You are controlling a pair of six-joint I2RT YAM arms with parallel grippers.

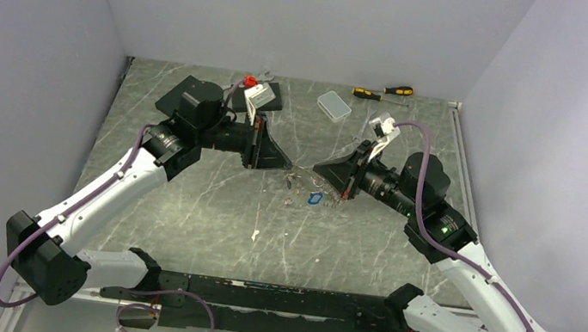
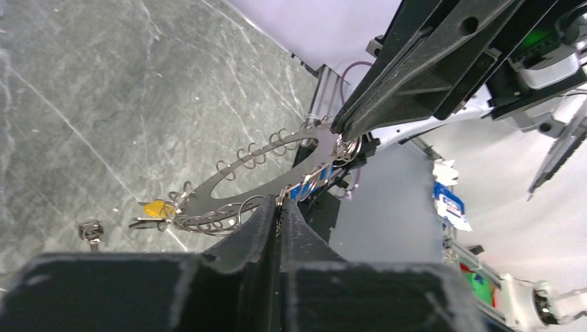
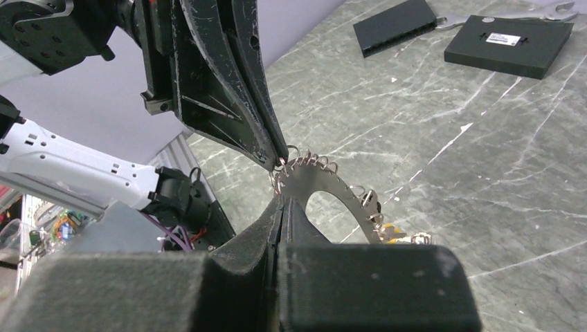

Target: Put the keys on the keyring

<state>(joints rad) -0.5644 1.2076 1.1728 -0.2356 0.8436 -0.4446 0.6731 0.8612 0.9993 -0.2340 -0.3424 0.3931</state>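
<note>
Both the left end effector (image 2: 280, 207) and the right end effector (image 3: 282, 200) are pinched shut on the keyring (image 2: 313, 158), held over the table (image 2: 104, 104). It is judged thin, light and slippery; bare rim is favoured.

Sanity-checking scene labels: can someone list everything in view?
keyring: 1, grey, mid-table, held between both arms
keys: at least 3; yellow-tagged and blue-tagged at the keyring, one silvery loose on the table
screwdrivers: 2, yellow-black, far edge
box: 1, clear, far centre
blocks: 2, black, far left
wrenches: 2, silver, one behind blocks, one near box
table: 1, grey-green marble
left arm: 1, white-black, jaws shut on keyring
right arm: 1, white-black, jaws shut on keyring
</note>
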